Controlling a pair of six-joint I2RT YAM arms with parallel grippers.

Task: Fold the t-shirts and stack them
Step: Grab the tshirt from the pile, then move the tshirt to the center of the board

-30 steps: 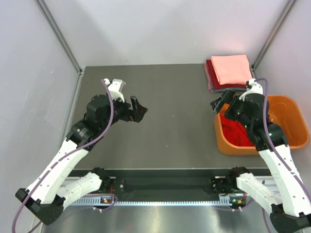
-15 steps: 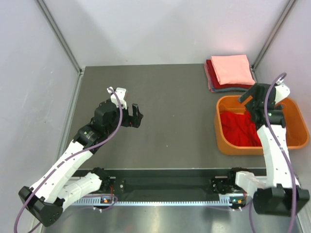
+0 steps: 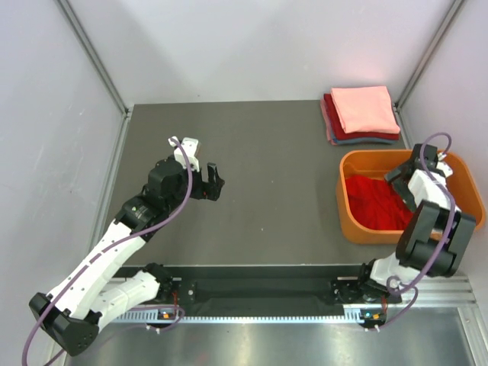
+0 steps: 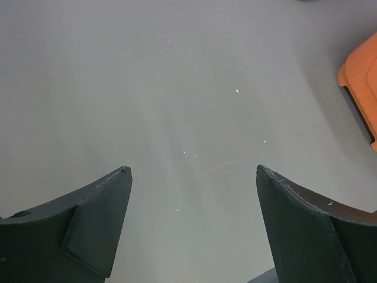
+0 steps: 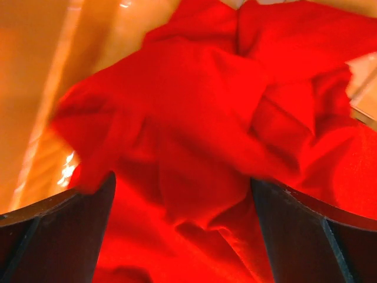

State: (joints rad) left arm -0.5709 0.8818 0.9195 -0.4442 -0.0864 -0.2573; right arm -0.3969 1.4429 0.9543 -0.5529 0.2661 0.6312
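The right claw (image 3: pixel 398 177), half hidden by its own arm (image 3: pixel 428 223), hangs over the bright red t-shirt (image 3: pixel 371 204) in the orange basket (image 3: pixel 345 217) at right. The blurred wrist view shows it spread wide, empty. The left claw (image 3: pixel 213 181), likewise wide and empty, hangs over the bench (image 3: pixel 274 164), left of centre. Folded t-shirts (image 3: pixel 364 109) sit stacked upper right. A second ago the right claw was at the basket's left rim.
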